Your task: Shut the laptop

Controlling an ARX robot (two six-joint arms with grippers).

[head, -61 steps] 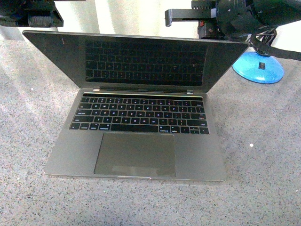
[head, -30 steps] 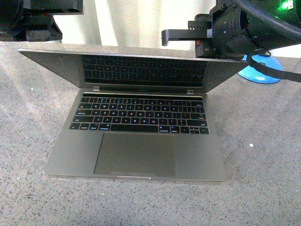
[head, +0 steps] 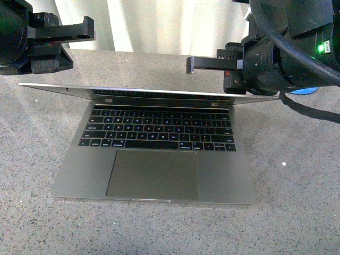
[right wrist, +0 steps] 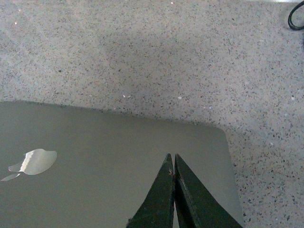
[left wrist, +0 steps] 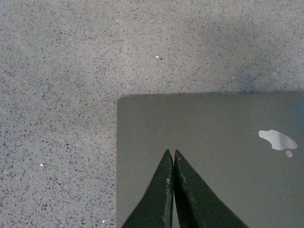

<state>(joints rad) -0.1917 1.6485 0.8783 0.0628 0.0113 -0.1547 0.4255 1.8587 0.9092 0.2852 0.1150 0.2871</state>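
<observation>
The grey laptop sits open in the middle of the speckled table, black keys and trackpad showing. Its lid is tipped far forward and shows almost edge-on above the keyboard. My left gripper is shut, above and behind the lid's left part. My right gripper is shut, just behind and above the lid's right part. In the left wrist view the shut gripper lies over the lid's back near a corner, with the apple logo beside. In the right wrist view the shut gripper lies over the lid near the other corner.
A blue object is mostly hidden behind my right arm. A black cable lies on the grey speckled table. A pale wall or curtain stands behind the table.
The lid has swung down from a steep tilt to nearly edge-on above the keyboard. Both grippers have come forward and down with it.
</observation>
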